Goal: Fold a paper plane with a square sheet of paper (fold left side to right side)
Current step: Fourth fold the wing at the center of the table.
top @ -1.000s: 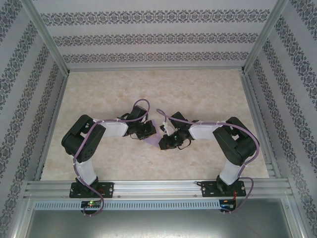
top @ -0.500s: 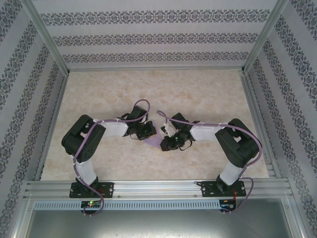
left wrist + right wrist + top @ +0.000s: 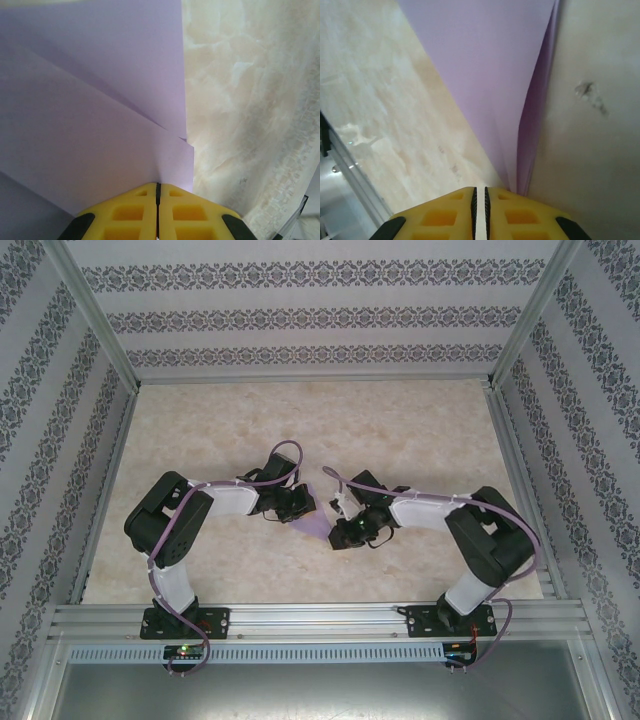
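Right gripper has shifted right, baring paper plane.

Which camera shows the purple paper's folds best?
The left wrist view: the folded lilac-purple paper lies close, layered creases plain. The right wrist view shows a narrow tapering part; the top view, a tiny far-off sliver.

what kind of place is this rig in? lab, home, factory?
Looks like a purpose-built tabletop robot cell, probably a lab: aluminium extrusion frame boxing in a marble-look tabletop, wallpaper-patterned wall panels, left arm and right arm bolted to the front rail.
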`<state>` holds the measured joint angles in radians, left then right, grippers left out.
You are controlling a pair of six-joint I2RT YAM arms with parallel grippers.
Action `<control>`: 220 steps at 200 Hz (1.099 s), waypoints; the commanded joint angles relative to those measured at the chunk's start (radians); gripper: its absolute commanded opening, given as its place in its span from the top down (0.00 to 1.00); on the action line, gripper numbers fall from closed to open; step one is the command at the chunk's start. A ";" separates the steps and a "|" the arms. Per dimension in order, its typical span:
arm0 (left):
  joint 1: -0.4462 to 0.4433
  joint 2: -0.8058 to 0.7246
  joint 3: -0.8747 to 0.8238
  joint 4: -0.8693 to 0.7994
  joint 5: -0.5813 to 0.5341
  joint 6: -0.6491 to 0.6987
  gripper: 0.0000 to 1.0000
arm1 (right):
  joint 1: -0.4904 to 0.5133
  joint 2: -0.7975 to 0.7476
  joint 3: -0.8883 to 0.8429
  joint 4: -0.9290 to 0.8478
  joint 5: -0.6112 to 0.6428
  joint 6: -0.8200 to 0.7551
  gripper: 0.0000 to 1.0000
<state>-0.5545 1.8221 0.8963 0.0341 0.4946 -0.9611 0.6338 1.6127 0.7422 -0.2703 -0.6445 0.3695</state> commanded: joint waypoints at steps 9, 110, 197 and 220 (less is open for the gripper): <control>0.007 0.008 -0.006 -0.094 -0.060 0.024 0.91 | -0.035 -0.098 -0.004 0.022 -0.073 0.026 0.87; 0.005 0.003 0.001 -0.093 -0.054 0.027 0.91 | -0.040 0.168 0.072 0.063 0.019 0.052 0.99; -0.002 -0.185 -0.057 -0.018 -0.040 0.030 0.89 | -0.046 0.194 0.025 0.008 0.071 0.031 1.00; -0.006 -0.236 -0.106 0.026 -0.015 0.019 0.93 | -0.046 0.195 0.028 0.002 0.069 0.022 1.00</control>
<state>-0.5552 1.6341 0.8398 0.0147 0.4728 -0.9497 0.5911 1.7569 0.8093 -0.2050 -0.6876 0.4156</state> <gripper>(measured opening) 0.088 0.038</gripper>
